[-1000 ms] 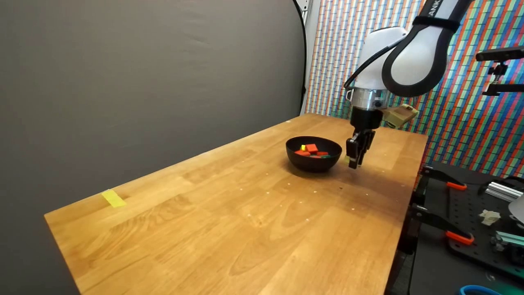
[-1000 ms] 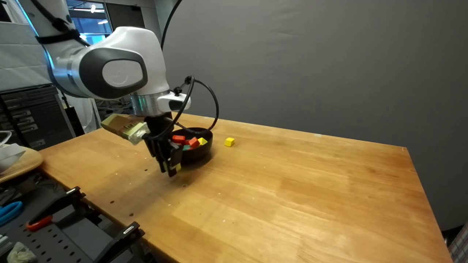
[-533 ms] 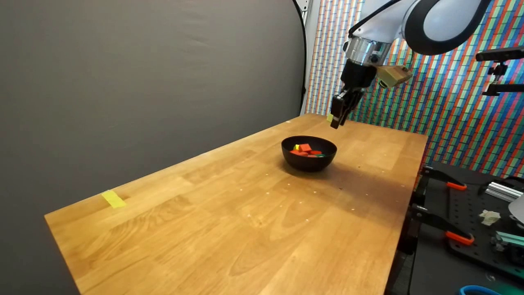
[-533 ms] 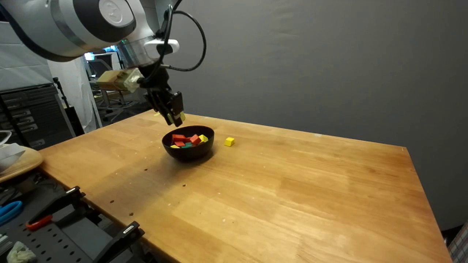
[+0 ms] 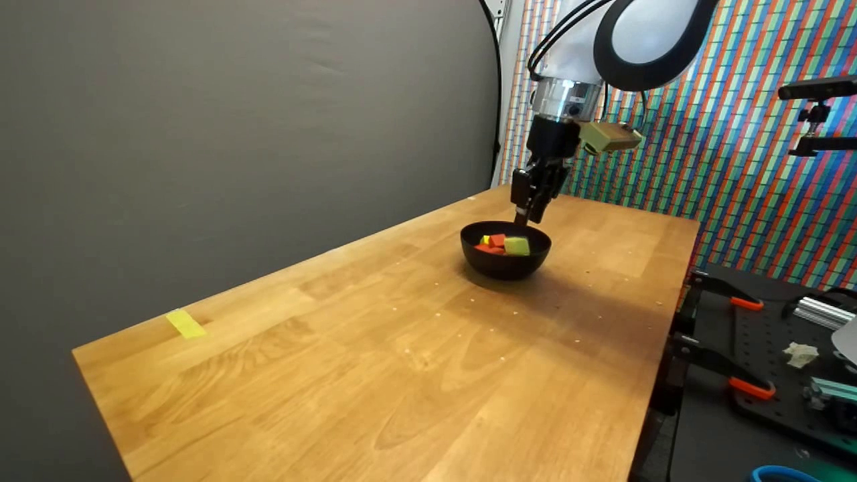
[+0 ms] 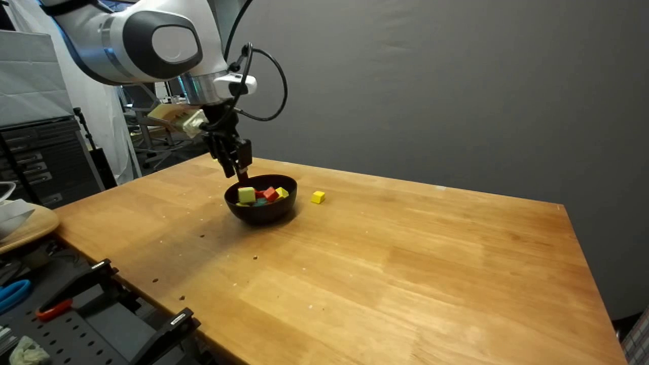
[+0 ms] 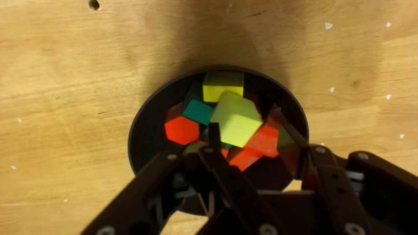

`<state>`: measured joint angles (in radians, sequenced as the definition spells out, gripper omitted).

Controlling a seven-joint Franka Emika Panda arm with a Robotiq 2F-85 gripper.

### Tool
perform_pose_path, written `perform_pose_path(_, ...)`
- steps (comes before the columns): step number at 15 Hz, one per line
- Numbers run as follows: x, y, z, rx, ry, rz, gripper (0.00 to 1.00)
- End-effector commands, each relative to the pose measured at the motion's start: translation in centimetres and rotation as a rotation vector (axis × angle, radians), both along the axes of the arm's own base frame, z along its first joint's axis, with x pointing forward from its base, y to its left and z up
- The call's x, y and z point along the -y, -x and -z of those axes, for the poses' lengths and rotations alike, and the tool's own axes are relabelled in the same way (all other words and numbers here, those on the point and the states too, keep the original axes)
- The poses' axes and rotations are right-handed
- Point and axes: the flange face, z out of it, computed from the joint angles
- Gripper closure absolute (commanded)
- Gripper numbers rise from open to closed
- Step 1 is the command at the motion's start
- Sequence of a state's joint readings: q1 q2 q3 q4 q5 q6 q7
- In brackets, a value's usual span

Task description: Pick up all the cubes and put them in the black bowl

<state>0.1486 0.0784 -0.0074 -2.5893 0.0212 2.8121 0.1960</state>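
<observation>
Black bowl [image 7: 147,137] holding cubes [image 7: 182,130] sits on tabletop [image 7: 65,114] under a parted claw [image 7: 246,122].
A pale yellow cube [image 7: 237,119] shows past the fingertips [image 7: 214,133], another yellow cube [image 7: 223,89] on its far side, a green cube [image 7: 198,111] left.

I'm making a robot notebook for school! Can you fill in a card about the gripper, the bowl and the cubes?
Gripper: jaws apart, holding nothing, above the black bowl
Bowl's spot: on the wooden table
In the bowl: red cubes, at least one green cube and one yellow cube
Pale yellow cube: seen within the rim, below the gripper; can't tell whether it's resting
Outside: loose yellow cube, on the table beside the bowl
</observation>
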Motion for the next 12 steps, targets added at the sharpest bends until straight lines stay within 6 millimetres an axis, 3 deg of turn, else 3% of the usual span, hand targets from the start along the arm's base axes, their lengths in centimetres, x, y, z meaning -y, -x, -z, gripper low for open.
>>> perform_pose_path(1, 0.9, -1.9, -0.5, -0.046, 0.019, -0.009, 0.17)
perform_pose_path(4, 1.7, -0.6, -4.0, -0.080, 0.104, -0.045, 0.00)
perform_pose_path(8, 0.9, 3.0, -10.3, -0.136, 0.122, -0.119, 0.00)
perform_pose_path(11, 0.3, 5.5, -15.5, -0.080, 0.162, -0.159, 0.00)
perform_pose_path(12, 0.1, 2.8, -12.5, -0.127, 0.141, -0.126, 0.00)
